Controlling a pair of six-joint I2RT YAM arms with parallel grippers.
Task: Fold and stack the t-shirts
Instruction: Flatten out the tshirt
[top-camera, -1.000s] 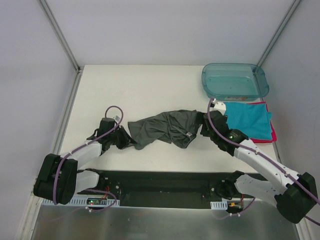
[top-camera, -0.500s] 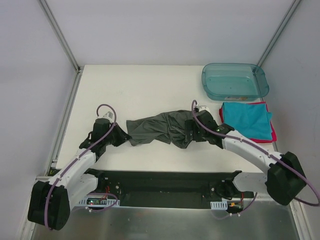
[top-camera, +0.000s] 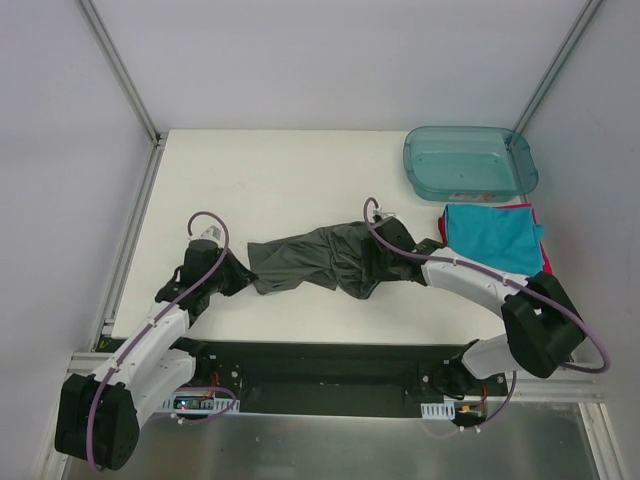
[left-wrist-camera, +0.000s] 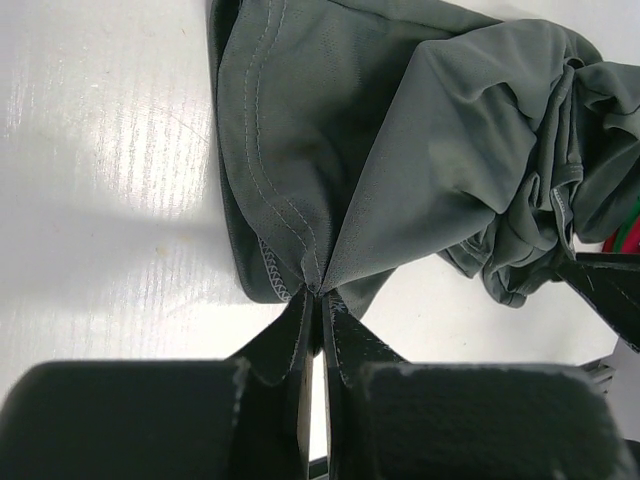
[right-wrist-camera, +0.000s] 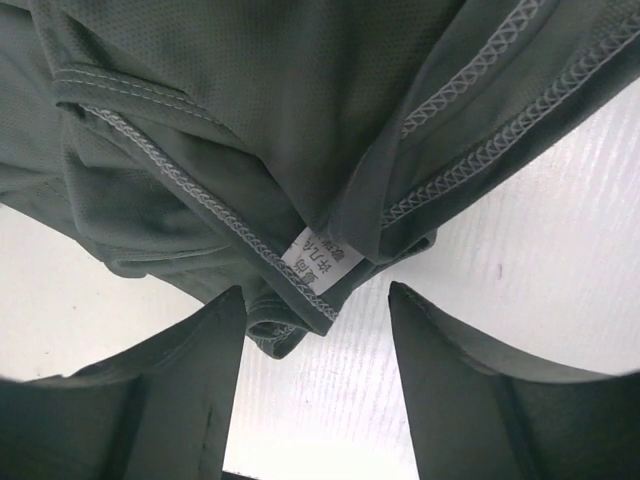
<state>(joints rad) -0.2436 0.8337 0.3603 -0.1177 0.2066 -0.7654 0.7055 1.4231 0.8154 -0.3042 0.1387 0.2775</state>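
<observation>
- One white table (top-camera: 300, 170) takes up the middle of our overhead view; its near edge is visible along the black rail.
- Mid-table, we see the grey t-shirt (top-camera: 310, 258) (left-wrist-camera: 400, 150) (right-wrist-camera: 250, 80) bunched into a long, crumpled rope running left to right; we cannot make out its sleeves or neck opening.
- At the far right corner sits a translucent teal tub (top-camera: 465, 129); what lies inside is too faint to tell.
- Just in front of it, a folded teal t-shirt (top-camera: 490, 238) lies flat, its near-left corner hidden by the right arm.
- Beneath it, the red-pink t-shirt (top-camera: 545, 258) shows only as a thin edge.
- We find the left gripper (top-camera: 243, 272) (left-wrist-camera: 318, 295) pinched tight on the grey shirt's left hem.
- On the shirt's right end, the right gripper (top-camera: 372, 262) (right-wrist-camera: 315, 295) has its jaws apart, straddling a hemmed fold without clamping it.
- A small white label (right-wrist-camera: 322, 255) sits on that fold; its print is too small for us to read.
</observation>
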